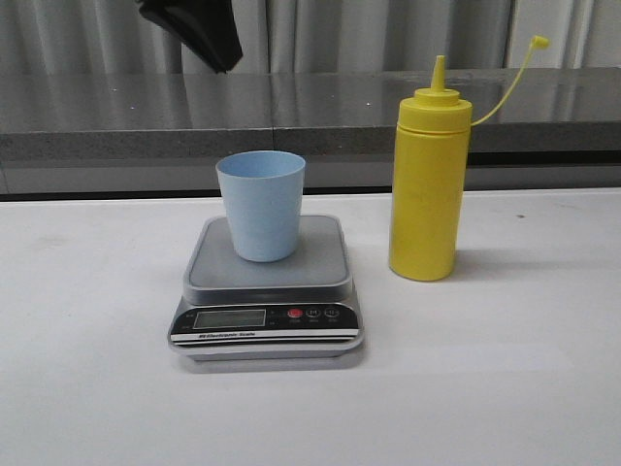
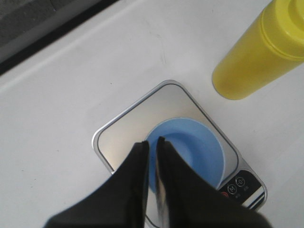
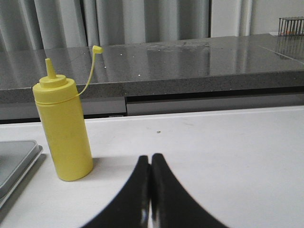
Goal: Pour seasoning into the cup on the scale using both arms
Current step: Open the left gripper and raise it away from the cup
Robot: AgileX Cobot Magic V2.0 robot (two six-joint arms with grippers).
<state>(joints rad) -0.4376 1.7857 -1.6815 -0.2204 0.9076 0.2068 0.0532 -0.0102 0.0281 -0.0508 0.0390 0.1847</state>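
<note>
The pale blue cup (image 1: 260, 204) stands upright on the silver-grey scale (image 1: 320, 262), and looks empty from above in the left wrist view (image 2: 194, 147). The yellow seasoning bottle (image 1: 427, 194) stands upright on the white table right of the scale, its tethered cap hanging off. My left gripper (image 1: 199, 34) hangs high above the cup; in its wrist view it (image 2: 152, 142) is shut to a narrow slit and empty, over the cup's rim and the scale (image 2: 123, 142). My right gripper (image 3: 151, 156) is shut and empty, high over the table right of the bottle (image 3: 64, 133). It is out of the front view.
A grey stone ledge (image 1: 291, 107) runs along the table's far edge, with curtains behind it. A small wire rack (image 3: 289, 26) stands on the ledge at the far right. The scale's corner (image 3: 14, 161) shows beside the bottle (image 2: 256, 61).
</note>
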